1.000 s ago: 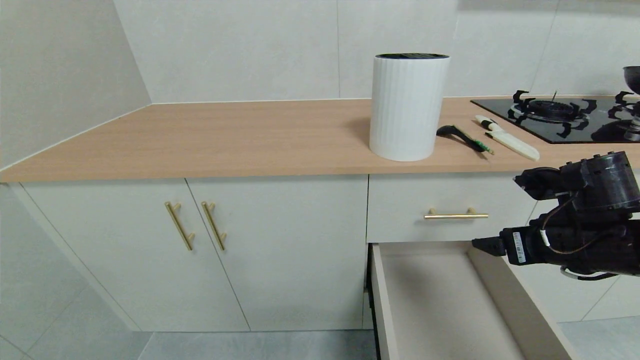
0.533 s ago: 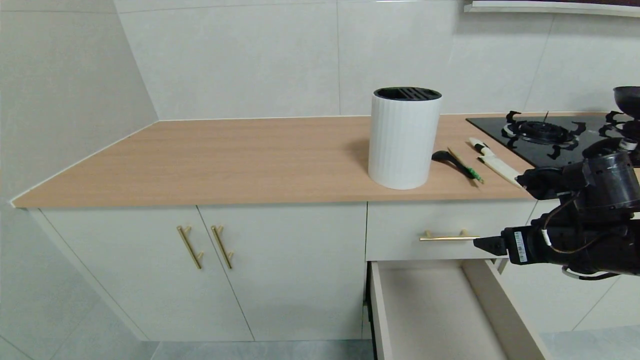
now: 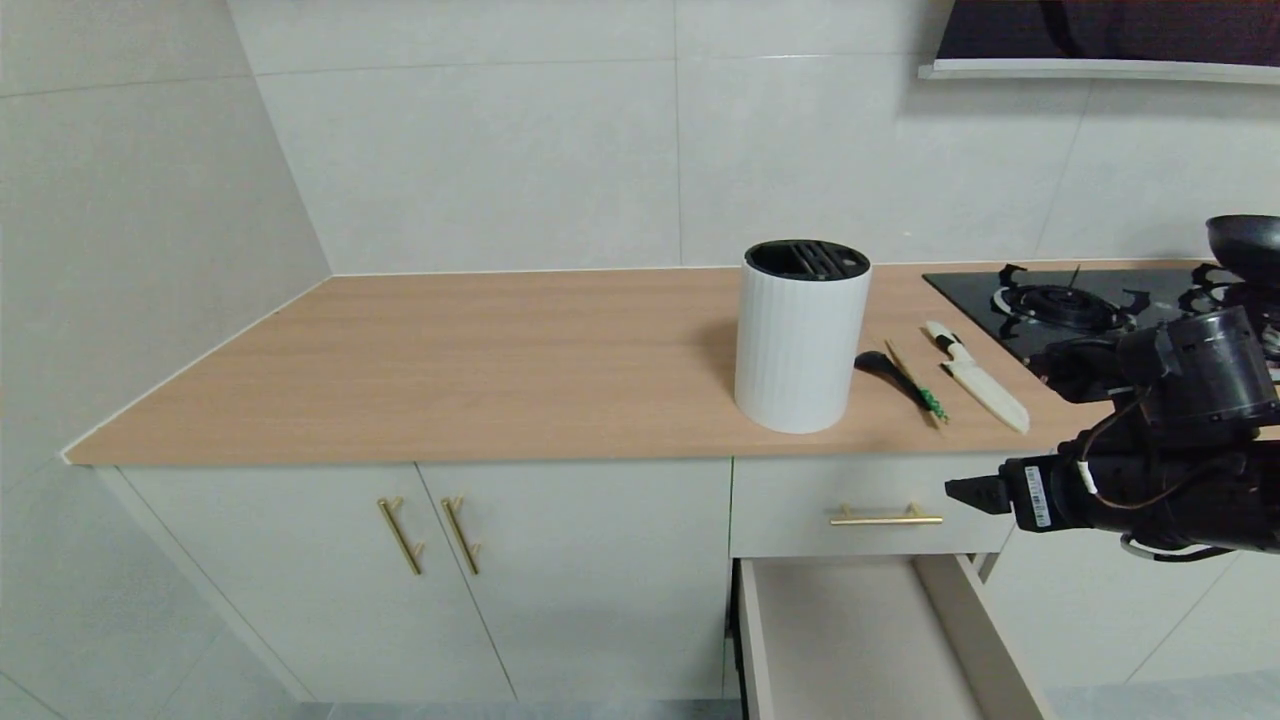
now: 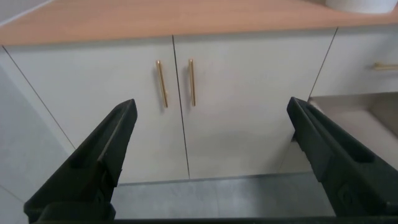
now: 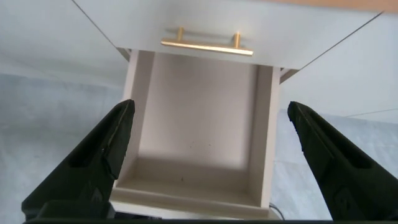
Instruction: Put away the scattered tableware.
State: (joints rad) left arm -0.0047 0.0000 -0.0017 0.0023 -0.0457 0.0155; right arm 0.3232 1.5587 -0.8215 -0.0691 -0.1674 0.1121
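Note:
On the wooden counter (image 3: 500,360) stands a white ribbed utensil holder (image 3: 803,345) with a black slotted top. Just to its right lie a black spoon (image 3: 878,364), chopsticks with green ends (image 3: 918,388) and a white knife (image 3: 976,380). My right gripper (image 3: 970,493) hangs open in front of the cabinet, below the counter edge and right of the closed drawer's handle (image 3: 885,518). In the right wrist view its fingers (image 5: 99,162) spread wide over the empty open drawer (image 5: 199,124). My left gripper (image 4: 211,162) is open, facing the two cabinet doors (image 4: 177,87).
A black gas hob (image 3: 1075,305) with a dark pan (image 3: 1245,238) takes up the counter's right end. The open lower drawer (image 3: 850,640) juts out under the closed one. Tiled walls close the back and left. The counter's left half is bare wood.
The whole picture has shifted downward, so the camera has risen. My right arm keeps its place in the picture and now sits level with the closed drawer rather than the open one.

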